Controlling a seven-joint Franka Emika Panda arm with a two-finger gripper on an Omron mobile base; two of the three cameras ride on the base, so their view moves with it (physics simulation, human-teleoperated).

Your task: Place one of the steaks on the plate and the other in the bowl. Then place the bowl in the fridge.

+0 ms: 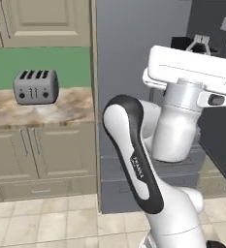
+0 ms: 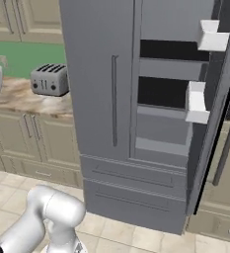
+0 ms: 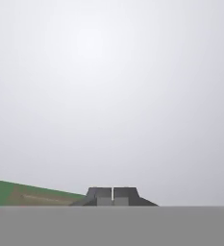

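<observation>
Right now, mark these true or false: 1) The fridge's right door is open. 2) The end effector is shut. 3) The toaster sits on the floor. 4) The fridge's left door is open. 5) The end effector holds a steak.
1) True: the fridge has its right door swung open, showing shelves inside.
2) True: the end effector has its fingertips pressed together in the hand view.
3) False: the toaster stands on the marble counter, left of the fridge.
4) False: the left door is closed, its handle facing the room.
5) False: nothing sits between the fingertips; it faces a plain grey surface.
</observation>
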